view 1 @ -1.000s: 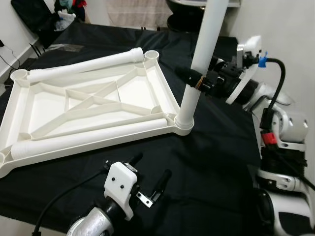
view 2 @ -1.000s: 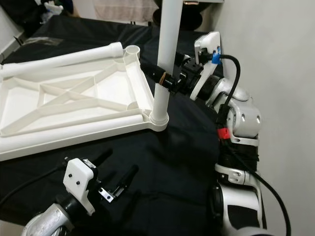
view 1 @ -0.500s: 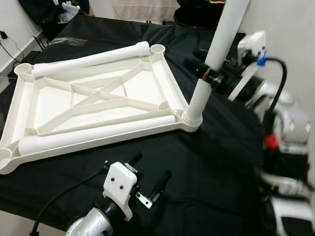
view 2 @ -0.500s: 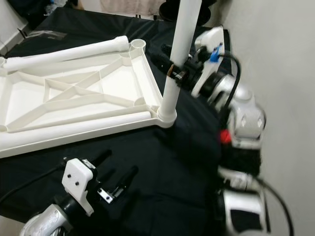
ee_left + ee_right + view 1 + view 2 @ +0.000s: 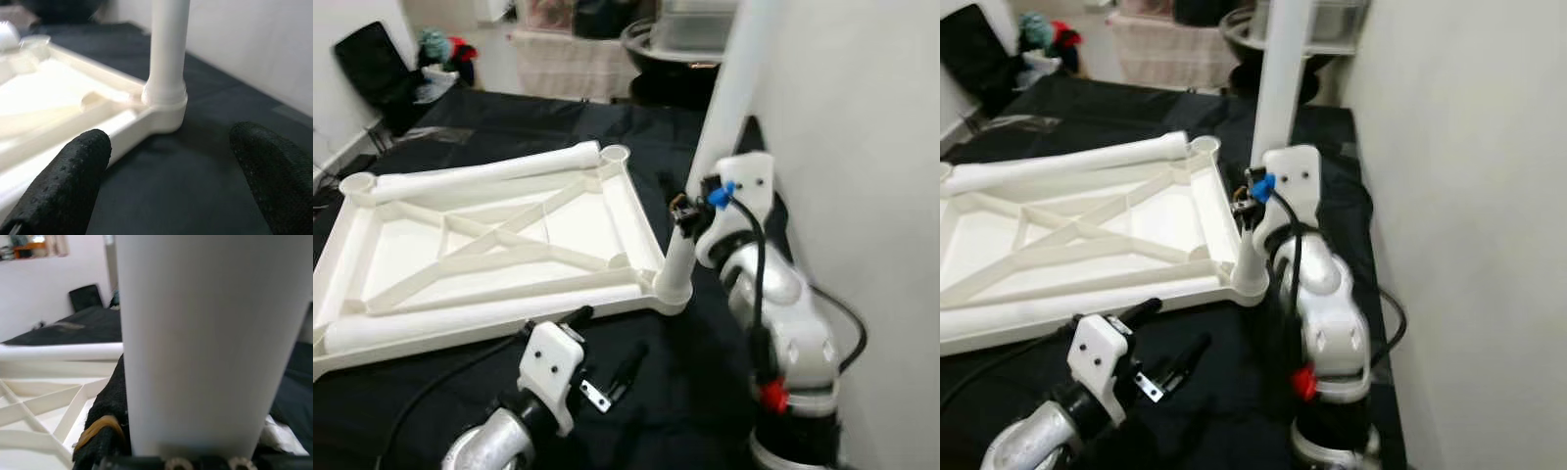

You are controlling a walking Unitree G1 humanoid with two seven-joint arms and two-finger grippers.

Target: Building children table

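Black cloth-covered work surface (image 5: 548, 122) in a room with a plain white wall on the robot's right, dark chair and clutter at about 11 o'clock far back. On the cloth lies the white plastic ribbed tabletop (image 5: 499, 240), upside down so its round corner sockets face up for the legs. Two loose white cylindrical legs rest on it: one along the far edge (image 5: 489, 168), one along the near edge (image 5: 480, 311), parked within reach for later sockets.

One white tubular leg stands upright (image 5: 720, 127) in the tabletop's corner socket (image 5: 672, 289) at roughly 1 o'clock from the robot. The right gripper (image 5: 690, 208) is closed around this standing leg low down, just above the socket; the right wrist view shows a black finger (image 5: 105, 431) pressed against the tube. Low grip probably gives control for pushing or twisting the leg home while keeping it vertical. From the left wrist view the leg's collar looks seated on the socket rim, though full depth cannot be judged.

The left gripper (image 5: 607, 352) hangs near 6 o'clock, just in front of the tabletop's near edge, fingers (image 5: 63, 181) spread wide and holding nothing, aimed at the socketed corner. Likely standing by to steady the tabletop. Three sockets apparently remain unfilled, so the task looks early.
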